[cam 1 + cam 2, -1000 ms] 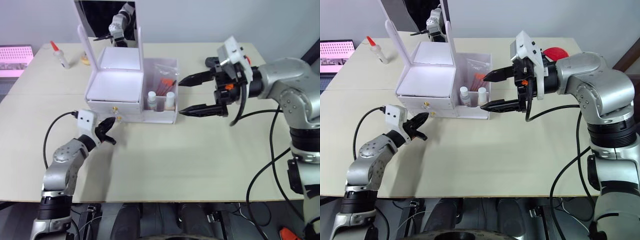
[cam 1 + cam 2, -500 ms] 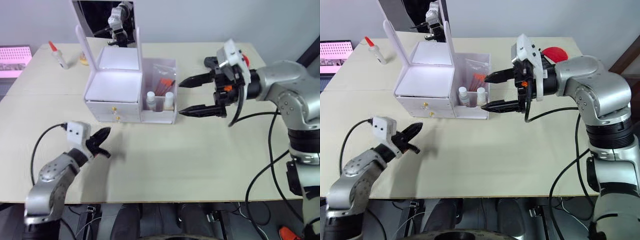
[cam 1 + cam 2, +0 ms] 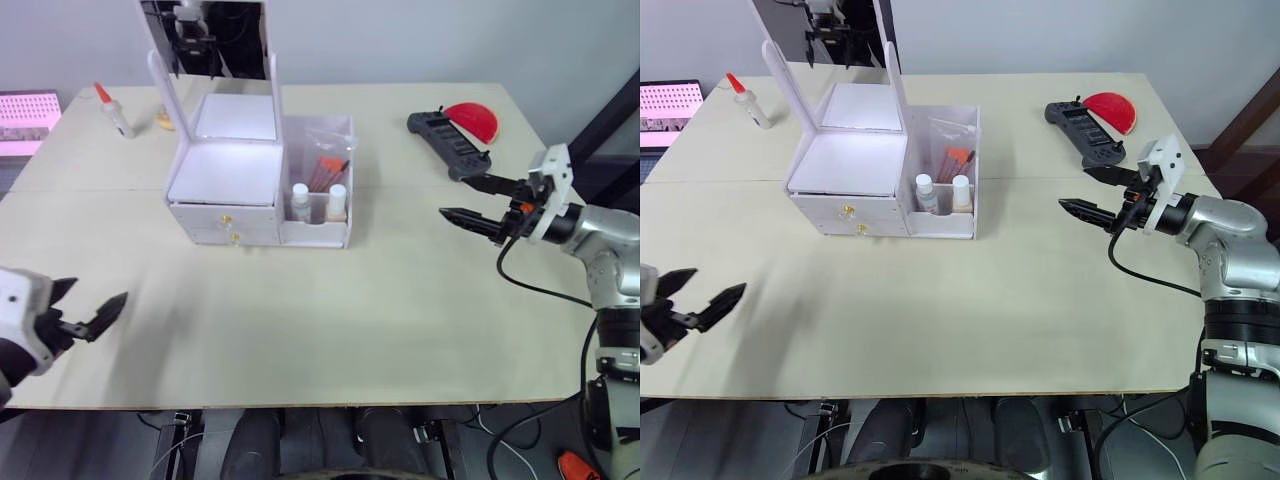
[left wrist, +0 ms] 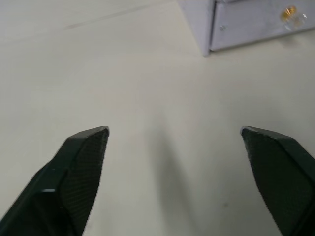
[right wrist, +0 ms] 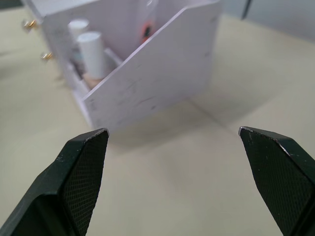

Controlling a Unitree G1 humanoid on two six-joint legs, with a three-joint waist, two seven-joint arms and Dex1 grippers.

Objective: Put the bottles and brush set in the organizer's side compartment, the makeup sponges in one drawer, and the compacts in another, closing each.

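The white organizer (image 3: 228,175) stands at the table's back left, its mirror lid up and both gold-knobbed drawers (image 3: 229,227) pushed in. Two white-capped bottles (image 3: 300,201) and the red-tipped brush set (image 3: 326,168) stand in its side compartment (image 5: 157,83). Makeup sponges and compacts are out of view. My left gripper (image 3: 85,298) is open over the table's near left edge, well short of the organizer. My right gripper (image 3: 458,196) is open and empty to the organizer's right, pointing toward it from a distance.
A black controller (image 3: 447,143) and a red half-disc (image 3: 472,118) lie at the back right. A glue bottle (image 3: 115,110) stands at the back left beside a laptop with a pink screen (image 3: 28,112).
My left gripper went from shut to open and drew back from the drawer front to the near left edge. My right gripper pulled away to the right, off the side compartment.
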